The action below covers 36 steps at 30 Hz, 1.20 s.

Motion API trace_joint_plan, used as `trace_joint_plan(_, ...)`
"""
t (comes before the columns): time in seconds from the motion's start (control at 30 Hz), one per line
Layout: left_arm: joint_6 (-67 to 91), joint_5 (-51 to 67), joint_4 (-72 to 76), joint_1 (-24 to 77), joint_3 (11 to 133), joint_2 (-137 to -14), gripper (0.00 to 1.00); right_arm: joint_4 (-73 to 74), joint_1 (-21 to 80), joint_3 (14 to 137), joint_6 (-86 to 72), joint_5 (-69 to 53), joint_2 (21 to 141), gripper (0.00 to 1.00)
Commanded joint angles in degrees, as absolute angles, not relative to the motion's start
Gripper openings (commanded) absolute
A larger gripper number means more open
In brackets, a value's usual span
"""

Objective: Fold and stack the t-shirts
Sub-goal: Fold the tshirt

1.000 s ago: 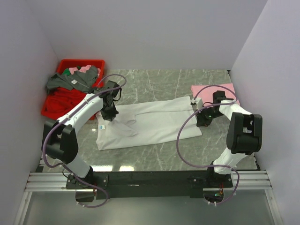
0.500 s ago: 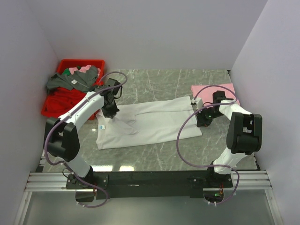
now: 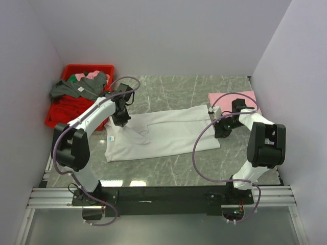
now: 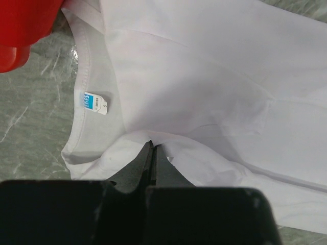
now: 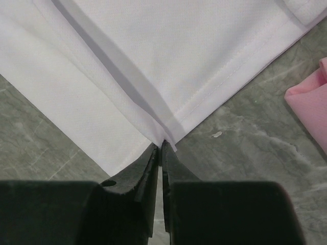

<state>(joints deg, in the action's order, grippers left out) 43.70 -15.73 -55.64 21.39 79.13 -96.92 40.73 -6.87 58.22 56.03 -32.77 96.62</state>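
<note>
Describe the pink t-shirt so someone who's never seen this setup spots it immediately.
Take the grey marble table and go to its far right corner. The pink t-shirt lies there folded into a flat rectangle. Unlike the white t-shirt spread out mid-table and the clothes heaped in the red bin at far left, it is folded and pale pink.

Bright, even light falls from overhead; shadows on the table (image 3: 173, 168) are soft, with pale glare patches at 6 o'clock. In both wrist views the white t-shirt (image 4: 204, 76) is nearly washed out, while the dark fingers (image 4: 135, 171) at 6 o'clock look soft-focused.
</note>
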Motion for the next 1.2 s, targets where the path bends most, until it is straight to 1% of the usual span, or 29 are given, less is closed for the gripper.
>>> trace_joint_plan(0.0,42.45,-17.40,-54.76,20.92,81.12,-97.47,0.00,38.68,-6.42,60.29,54.06,-33.22,96.07,0.14)
trace_joint_plan(0.03,42.45,-17.49,-54.67,20.83,80.95,-97.64,0.00,37.37,-6.50,60.29,53.18,-33.40,95.72,0.17)
trace_joint_plan(0.07,42.28,-17.58,-54.49,20.83,80.86,-97.65,0.00,36.57,-6.42,60.29,52.30,-33.40,95.36,0.26)
trace_joint_plan(0.1,42.36,-17.58,-54.41,20.74,80.86,-97.82,0.00,35.43,-6.42,60.03,49.25,-33.22,94.14,0.30)
trace_joint_plan(0.23,42.28,-17.75,-54.05,20.39,81.03,-98.52,0.00,29.11,-6.50,58.63,43.27,-32.26,89.32,0.39)
trace_joint_plan(0.4,41.92,-18.45,-53.88,20.13,81.65,-99.67,0.00,25.14,-6.42,55.64,37.71,-31.90,81.93,0.43)
trace_joint_plan(0.6,42.01,-18.89,-53.53,19.78,82.26,-101.25,0.00,27.16,-6.42,54.15,38.49,-36.29,76.48,0.45)
trace_joint_plan(1.17,40.61,-18.11,-53.18,18.63,85.60,-108.10,0.00,29.71,-6.50,51.77,40.17,-39.55,74.53,0.45)
